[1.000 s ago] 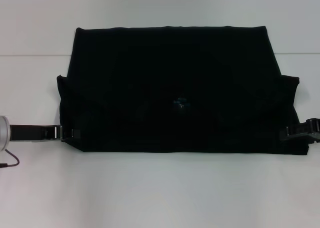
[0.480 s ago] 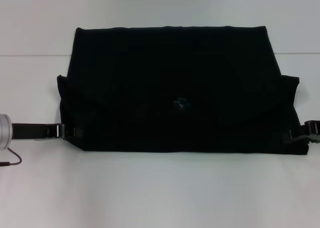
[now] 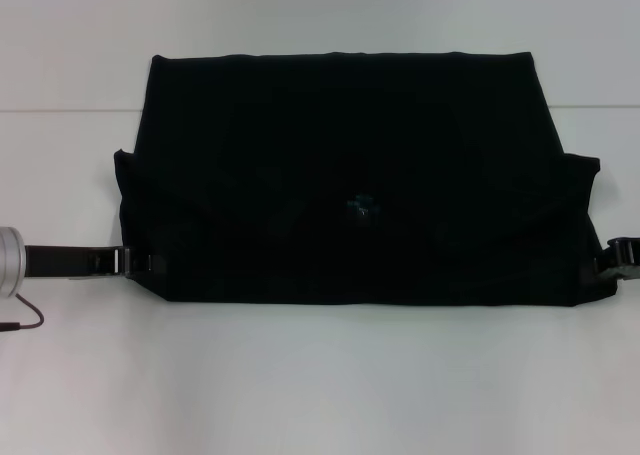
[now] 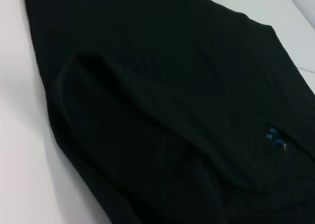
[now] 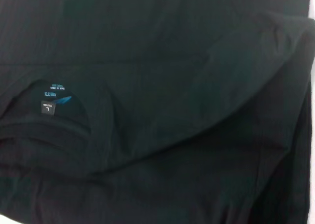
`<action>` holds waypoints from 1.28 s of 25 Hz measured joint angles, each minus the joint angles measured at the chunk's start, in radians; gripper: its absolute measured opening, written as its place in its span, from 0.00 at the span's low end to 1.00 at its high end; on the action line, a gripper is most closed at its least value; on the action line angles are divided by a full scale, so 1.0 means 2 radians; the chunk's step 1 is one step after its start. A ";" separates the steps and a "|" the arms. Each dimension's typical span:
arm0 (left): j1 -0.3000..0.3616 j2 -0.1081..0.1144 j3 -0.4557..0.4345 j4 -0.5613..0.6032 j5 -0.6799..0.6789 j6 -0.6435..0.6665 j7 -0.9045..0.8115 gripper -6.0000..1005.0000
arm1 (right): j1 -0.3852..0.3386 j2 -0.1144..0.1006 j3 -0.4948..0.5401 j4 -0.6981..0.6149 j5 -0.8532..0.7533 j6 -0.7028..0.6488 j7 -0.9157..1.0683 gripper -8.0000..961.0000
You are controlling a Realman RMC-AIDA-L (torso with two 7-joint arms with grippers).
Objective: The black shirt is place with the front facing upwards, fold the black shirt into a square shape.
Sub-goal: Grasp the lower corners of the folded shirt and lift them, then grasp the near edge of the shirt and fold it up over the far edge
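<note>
The black shirt (image 3: 350, 175) is seen as plain black apart from the neck label. A small blue neck label (image 5: 53, 97) is shown inside it. The table (image 3: 320, 375) is plain white.

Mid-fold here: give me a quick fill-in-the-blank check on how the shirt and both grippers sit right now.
1. The black shirt lies on a ____ table.
2. The left gripper sits at the shirt's near ____ corner.
3. The small neck label is ____ in colour.
4. The right gripper is at the shirt's ____ edge.

Missing words: white; left; blue; right
</note>
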 joint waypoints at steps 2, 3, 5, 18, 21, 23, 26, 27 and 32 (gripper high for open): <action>0.000 0.000 0.000 0.000 0.000 0.000 0.000 0.04 | 0.000 0.000 0.000 0.000 0.000 0.000 0.000 0.17; 0.000 0.000 0.000 0.000 0.000 0.000 0.000 0.04 | 0.001 0.000 0.000 0.000 0.000 0.000 0.000 0.05; 0.000 0.000 0.000 0.000 0.000 0.003 0.000 0.04 | 0.001 0.000 0.000 0.000 0.000 0.000 0.000 0.05; 0.006 0.036 -0.024 -0.015 0.002 0.160 -0.012 0.04 | -0.016 -0.025 0.001 -0.008 0.002 -0.121 -0.053 0.04; 0.014 0.041 -0.027 -0.015 0.011 0.199 -0.012 0.04 | -0.036 -0.030 0.002 -0.018 0.002 -0.169 -0.074 0.04; 0.021 0.043 -0.034 -0.013 0.029 0.238 -0.011 0.04 | -0.049 -0.032 0.002 -0.021 0.002 -0.203 -0.090 0.04; 0.028 0.043 -0.038 -0.012 0.057 0.290 0.002 0.04 | -0.068 -0.032 0.000 -0.022 0.000 -0.247 -0.121 0.04; 0.030 0.043 -0.038 -0.012 0.067 0.306 0.010 0.04 | -0.075 -0.032 -0.001 -0.022 -0.002 -0.258 -0.130 0.04; 0.037 0.038 -0.034 -0.015 0.117 0.363 0.034 0.04 | -0.094 -0.026 -0.005 -0.017 -0.025 -0.304 -0.183 0.04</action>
